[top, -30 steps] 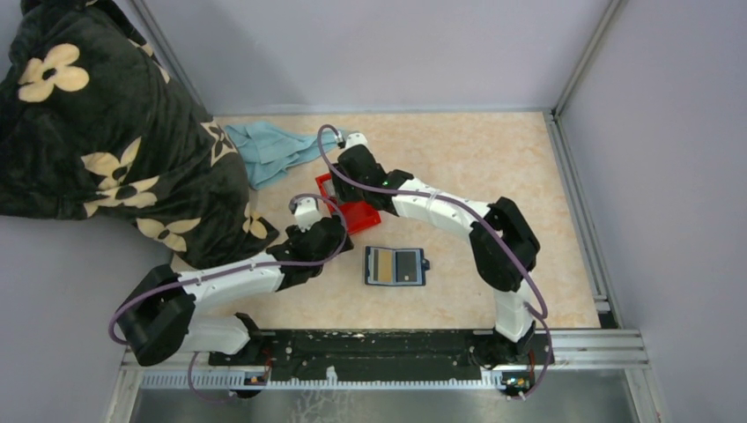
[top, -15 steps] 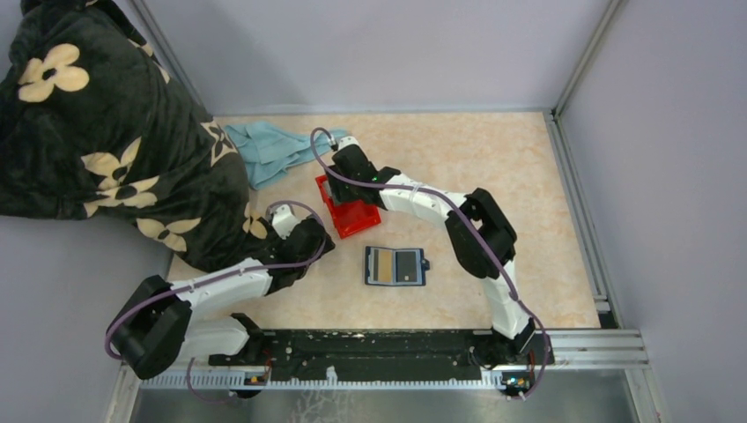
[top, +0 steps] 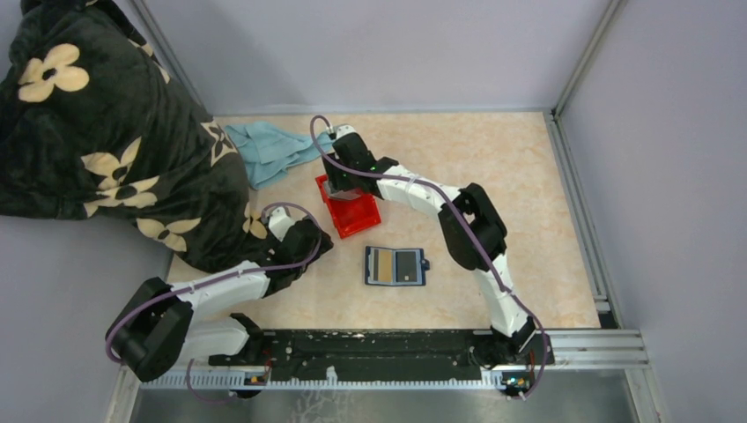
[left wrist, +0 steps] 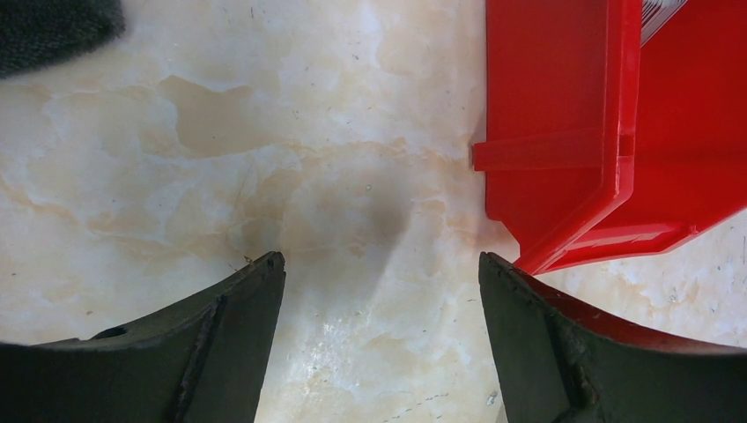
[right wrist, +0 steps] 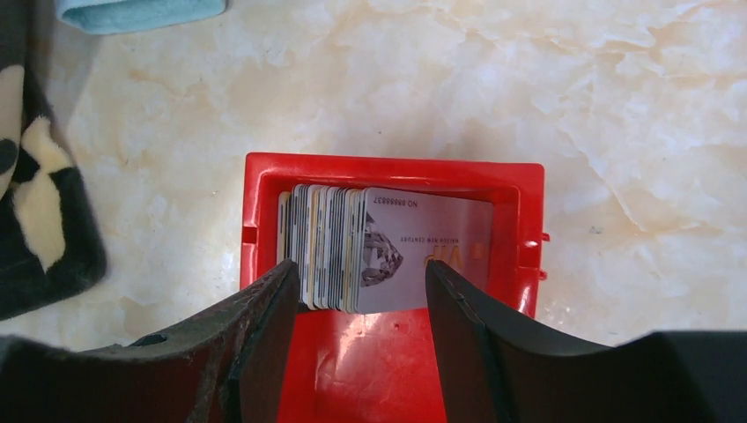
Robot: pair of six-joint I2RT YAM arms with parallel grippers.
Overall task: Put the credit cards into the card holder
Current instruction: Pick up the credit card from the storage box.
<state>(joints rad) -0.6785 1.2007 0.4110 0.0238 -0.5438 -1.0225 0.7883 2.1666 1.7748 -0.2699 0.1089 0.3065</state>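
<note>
- nearest me, the left gripper (left wrist: pixel 379 264) hangs released over the bare cream marbled table top (left wrist: pixel 264 132), jaws wide with nothing between them, and its right finger sits just beside the corner of the red plastic bin (left wrist: pixel 564 106).
- to its right, well apart, the small dark navy folding card holder (top: pixel 396 282) lies open and flat, with a tan card (top: pixel 382 264) and a grey card (top: pixel 407 264) side by side in it.
- further out, the right gripper (right wrist: pixel 361 269) is over the bin, its jaws apart on either side of the stack of thin credit cards (right wrist: pixel 335 251) standing on edge; i cannot tell if the pads touch them.
- beyond, a crumpled light blue cloth (top: pixel 264 152) lies beside a dark floral blanket (top: pixel 106 132).
</note>
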